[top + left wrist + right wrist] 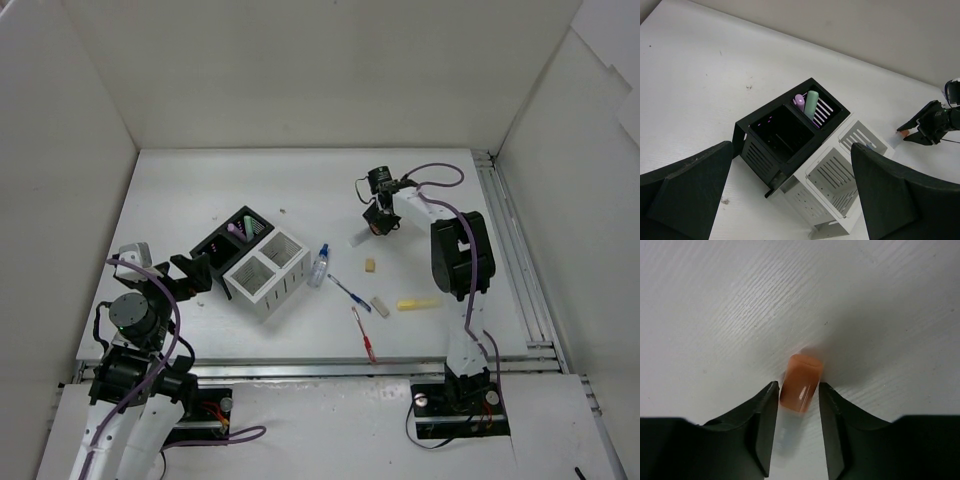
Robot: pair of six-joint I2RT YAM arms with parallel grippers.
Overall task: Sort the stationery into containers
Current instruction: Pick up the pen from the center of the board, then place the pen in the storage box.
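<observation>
My right gripper is down at the table's far right, shut on an orange highlighter that lies flat with its cap between the fingertips. The left gripper hovers wide open and holds nothing, just left of the two containers. The black box holds a purple highlighter and a green one. Against it stands the white slatted box; both compartments look empty.
Loose on the table right of the white box: a clear blue-capped bottle, a blue pen, a red pen, a yellow highlighter, and two beige erasers. White walls enclose the table.
</observation>
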